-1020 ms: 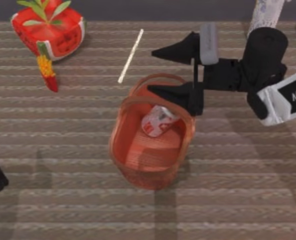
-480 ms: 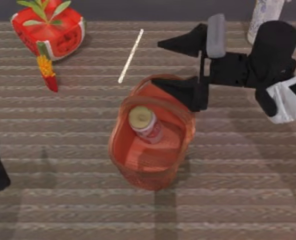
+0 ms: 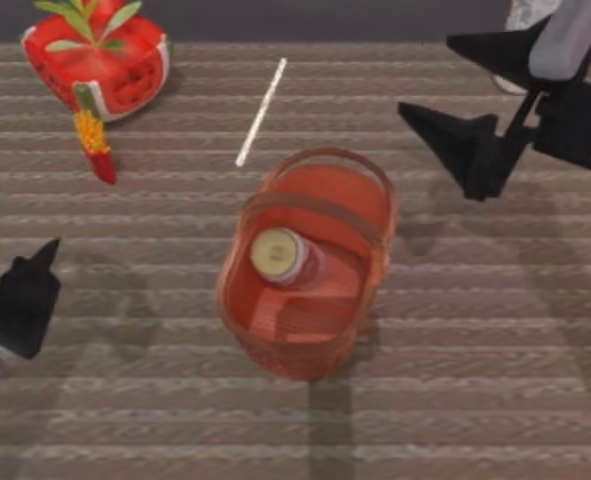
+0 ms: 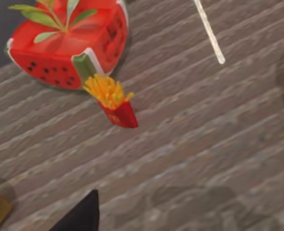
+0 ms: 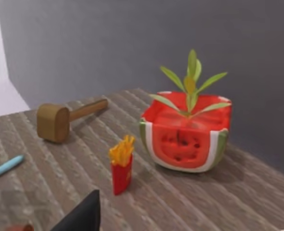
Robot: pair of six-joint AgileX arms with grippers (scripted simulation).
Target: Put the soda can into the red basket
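With the soda can [image 3: 278,254] seen leaning inside the red basket [image 3: 237,300], the empty, wide-open right gripper [image 3: 462,108] at two o'clock is best lifted clear; the left gripper [image 3: 25,300], grip undeterminable, sits at nine o'clock.

Overhead camera looking straight down at the striped brown wooden table [image 3: 125,400]; both wrist cameras look obliquely and closer, sharing the red watermelon-shaped planter [image 3: 95,60] [image 4: 67,45] [image 5: 185,137] seen at the overhead frame's upper left.

Both arms are matte black, the right end effector [image 3: 470,105] showing two pointed wedge fingers and a grey rounded block.
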